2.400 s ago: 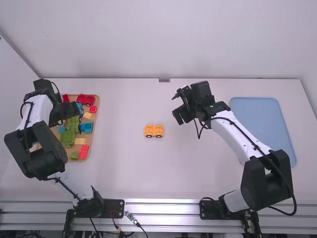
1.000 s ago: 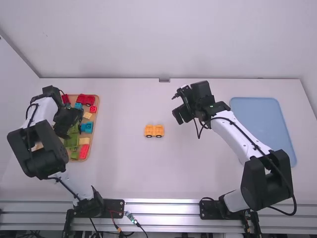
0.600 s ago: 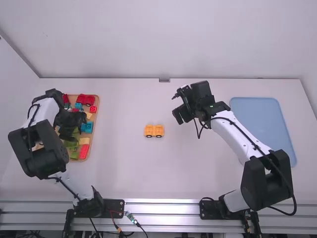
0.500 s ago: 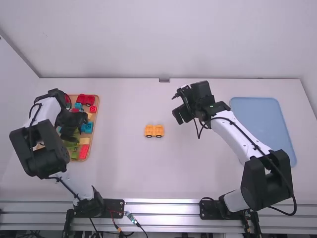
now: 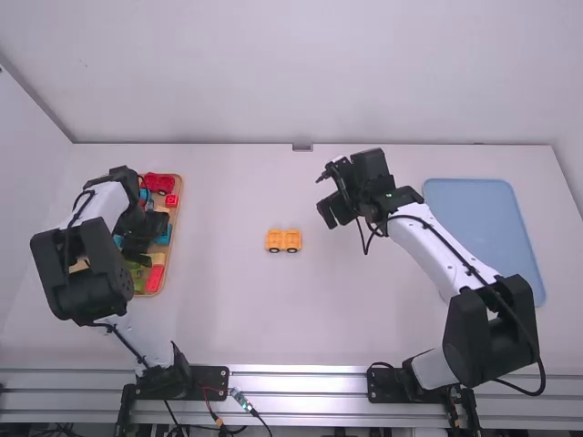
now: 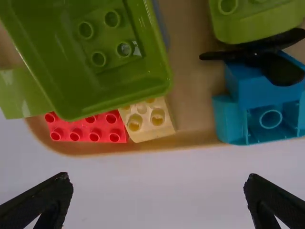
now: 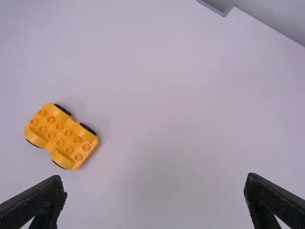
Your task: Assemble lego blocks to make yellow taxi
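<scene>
My left gripper (image 5: 146,232) is over the right part of the wooden tray of blocks in the high view. In the left wrist view the left gripper (image 6: 158,183) stands open, nothing between its fingers. That view shows the tray (image 6: 190,139) with a tan block (image 6: 148,119), a red block (image 6: 86,130), a green piece (image 6: 109,52) and blue blocks (image 6: 262,100). The yellow-orange wheeled base (image 5: 283,240) sits upright mid-table. My right gripper (image 5: 339,208) is above the table, right of the base. In the right wrist view the right gripper (image 7: 156,183) is open and empty, with the wheeled base (image 7: 62,135) farther off.
A light blue tray (image 5: 483,232) lies at the right side of the table. In the wooden tray a red car-shaped block (image 5: 159,183) rests near the far end, and a red block (image 5: 155,278) near the close end.
My left gripper has moved right and toward the camera, over the tray's right side. The right arm and the wheeled base have stayed where they were.
</scene>
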`<action>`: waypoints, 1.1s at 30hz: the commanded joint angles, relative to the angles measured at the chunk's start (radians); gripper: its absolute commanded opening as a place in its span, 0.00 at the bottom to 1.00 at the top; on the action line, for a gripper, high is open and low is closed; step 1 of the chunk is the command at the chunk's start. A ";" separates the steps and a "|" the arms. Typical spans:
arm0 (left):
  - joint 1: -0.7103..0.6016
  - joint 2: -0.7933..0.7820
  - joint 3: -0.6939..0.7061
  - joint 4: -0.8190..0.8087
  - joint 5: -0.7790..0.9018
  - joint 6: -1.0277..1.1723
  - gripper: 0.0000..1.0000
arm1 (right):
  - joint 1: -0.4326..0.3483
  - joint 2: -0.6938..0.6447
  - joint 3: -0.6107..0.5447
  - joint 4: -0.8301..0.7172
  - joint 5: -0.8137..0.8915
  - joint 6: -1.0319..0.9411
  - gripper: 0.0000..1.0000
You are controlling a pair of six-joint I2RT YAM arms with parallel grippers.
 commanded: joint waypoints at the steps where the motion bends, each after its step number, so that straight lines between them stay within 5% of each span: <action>1: 0.021 -0.017 -0.029 0.010 -0.027 0.002 0.92 | 0.005 -0.021 0.031 -0.002 0.000 0.004 0.99; 18: 0.050 -0.017 -0.067 0.062 -0.050 0.046 0.75 | 0.005 -0.021 0.031 -0.003 0.000 0.004 0.99; 33: 0.058 -0.017 -0.153 0.184 -0.048 0.044 0.80 | 0.005 -0.021 0.031 -0.003 0.000 0.004 0.99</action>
